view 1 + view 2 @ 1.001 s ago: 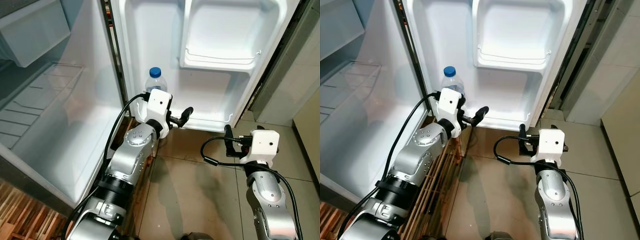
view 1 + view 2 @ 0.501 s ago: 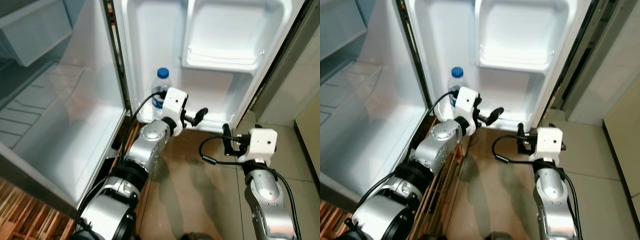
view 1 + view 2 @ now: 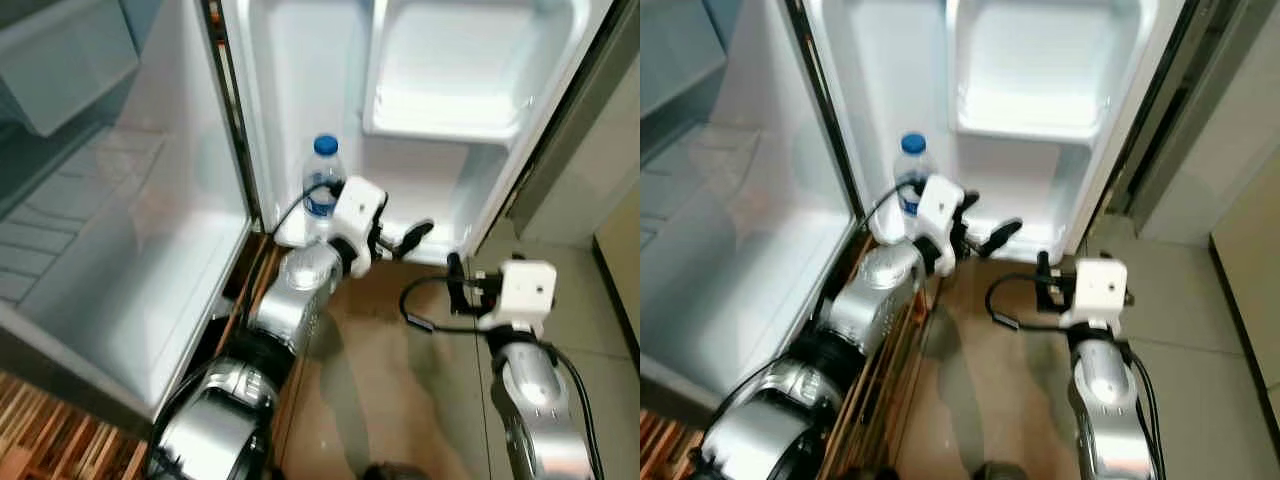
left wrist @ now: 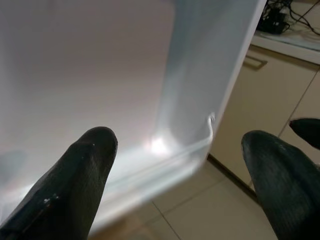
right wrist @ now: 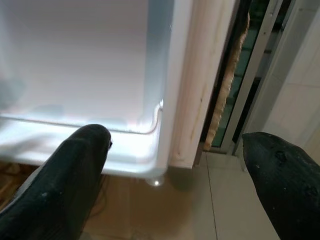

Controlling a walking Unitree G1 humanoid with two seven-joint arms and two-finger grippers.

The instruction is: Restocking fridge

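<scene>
A clear water bottle with a blue cap stands upright at the left end of the open fridge door's bottom shelf. My left gripper is open just to the right of the bottle, close in front of that shelf and apart from the bottle. In the left wrist view its black fingertips stand wide apart with the shelf's rail between them. My right gripper is open lower down, near the door's bottom right corner, holding nothing.
An upper door shelf sits above the bottom one. The fridge's inside with a wire shelf lies to the left. Wooden slats show at the lower left, beige floor tiles below the arms, and a dark gap and wall right of the door.
My left gripper has moved to the right, past the bottle, along the door's bottom shelf. The right arm has barely moved. The picture has shifted and blurred a little.
</scene>
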